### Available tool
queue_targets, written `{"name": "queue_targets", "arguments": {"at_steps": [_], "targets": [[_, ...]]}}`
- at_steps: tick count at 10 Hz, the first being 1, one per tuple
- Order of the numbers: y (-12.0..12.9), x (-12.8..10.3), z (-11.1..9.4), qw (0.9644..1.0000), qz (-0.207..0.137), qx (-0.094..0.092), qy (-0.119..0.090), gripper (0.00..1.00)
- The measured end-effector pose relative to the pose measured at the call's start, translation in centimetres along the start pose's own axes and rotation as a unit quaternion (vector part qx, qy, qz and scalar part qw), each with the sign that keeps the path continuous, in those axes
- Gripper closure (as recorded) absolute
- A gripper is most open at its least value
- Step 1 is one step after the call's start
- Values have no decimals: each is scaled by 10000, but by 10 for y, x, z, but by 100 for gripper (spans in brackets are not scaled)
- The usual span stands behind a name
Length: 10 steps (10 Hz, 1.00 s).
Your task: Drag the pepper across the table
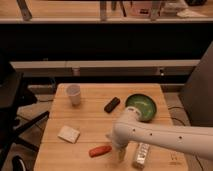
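Note:
The pepper (100,150), a small red-orange piece, lies near the front edge of the light wooden table (92,117). My white arm reaches in from the right, and its bulky wrist hangs over the table's front middle. The gripper (120,152) points down at the tabletop just to the right of the pepper, close beside it. It does not touch the pepper.
A white cup (73,94) stands at the back left. A black block (112,104) lies mid-table, with a green bowl (141,106) to its right. A pale square pad (68,134) lies at the left and a white tube (141,154) at the front right. A dark chair (12,107) stands left of the table.

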Motion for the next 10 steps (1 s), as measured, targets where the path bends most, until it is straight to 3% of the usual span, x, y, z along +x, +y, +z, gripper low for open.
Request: {"name": "queue_targets", "arguments": {"at_steps": [10], "targets": [[-1, -8, 28, 9997, -183, -148, -88, 21]]}}
